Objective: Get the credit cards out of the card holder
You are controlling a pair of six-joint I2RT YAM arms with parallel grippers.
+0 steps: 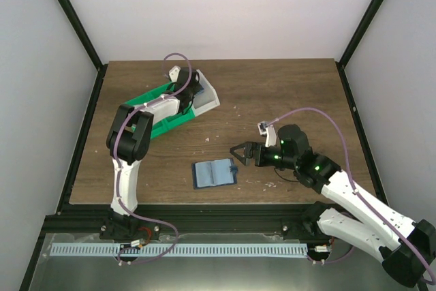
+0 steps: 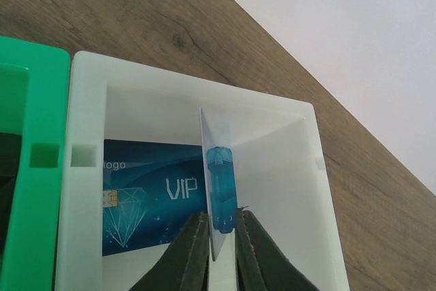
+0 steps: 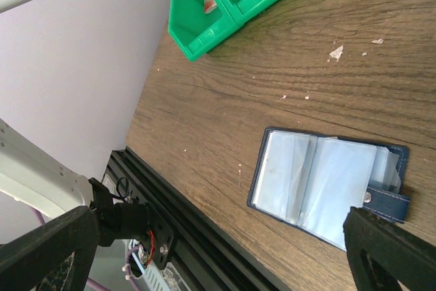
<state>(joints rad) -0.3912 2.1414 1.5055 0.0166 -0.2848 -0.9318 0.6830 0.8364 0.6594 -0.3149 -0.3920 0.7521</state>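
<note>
The blue card (image 2: 146, 199) lying flat in the white tray (image 2: 204, 80) reads "VIP" in pale letters, with "ogo" near its upper left edge.

This looks like a robot lab, not a home. A left arm (image 1: 122, 182) and a right arm (image 1: 354, 199), 2 in all, are bolted to a black metal rail (image 1: 218, 212) at the bottom of the frame. Plain white walls (image 1: 218, 11) and black posts (image 1: 71, 15) box in a brown wooden bench (image 1: 286, 93). Purple cables (image 1: 312, 110) loop off the arms.
</note>
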